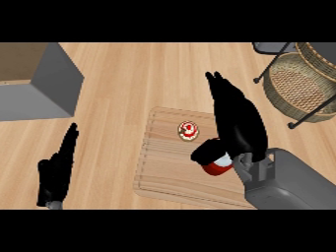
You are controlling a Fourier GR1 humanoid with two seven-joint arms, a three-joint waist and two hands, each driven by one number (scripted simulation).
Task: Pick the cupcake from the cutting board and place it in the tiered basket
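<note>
Right hand [236, 125] extended flat over cutting board [163, 167], beside cupcake [188, 130]

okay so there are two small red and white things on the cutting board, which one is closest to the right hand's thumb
The red and white one at the board's right side, tucked against the right hand by its thumb. The other, a round cupcake with a red swirl on top, sits apart near the cutting board's middle.

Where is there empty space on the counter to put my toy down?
Bare wood lies between the grey box and the cutting board, above the left hand. Another bare strip runs along the top, left of the tiered basket. The board is crowded: cupcake, right hand.
</note>
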